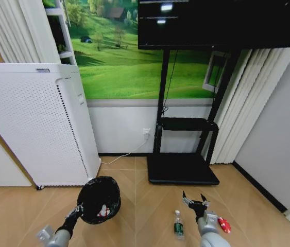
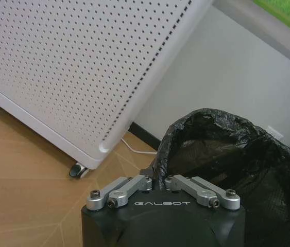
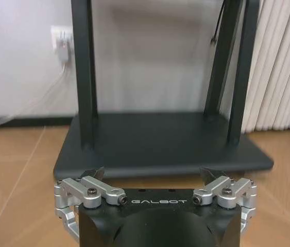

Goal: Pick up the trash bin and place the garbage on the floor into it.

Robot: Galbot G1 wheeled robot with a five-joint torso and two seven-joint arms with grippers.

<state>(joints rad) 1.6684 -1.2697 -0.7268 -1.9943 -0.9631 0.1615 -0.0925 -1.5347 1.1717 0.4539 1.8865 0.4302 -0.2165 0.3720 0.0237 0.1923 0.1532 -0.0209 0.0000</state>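
The black trash bin [image 1: 99,199], lined with a black bag, hangs just above the wooden floor [image 1: 145,211] at lower left. My left gripper [image 1: 80,208] is shut on its near rim; in the left wrist view the left gripper [image 2: 160,181] pinches the bag-covered edge of the bin [image 2: 227,159]. A red-and-white wad [image 1: 103,211] lies inside the bin. On the floor lie a clear bottle [image 1: 178,225] with a green label and a small red piece [image 1: 224,225]. Between and just beyond them my right gripper [image 1: 195,200] hovers open and holds nothing; the right gripper [image 3: 152,177] faces the stand.
A tall white perforated appliance [image 1: 36,123] stands on casters at left, close behind the bin. The black TV stand's flat base [image 1: 182,170] lies ahead of my right gripper. A white cable [image 1: 121,156] runs along the wall. Curtains [image 1: 248,118] hang at right.
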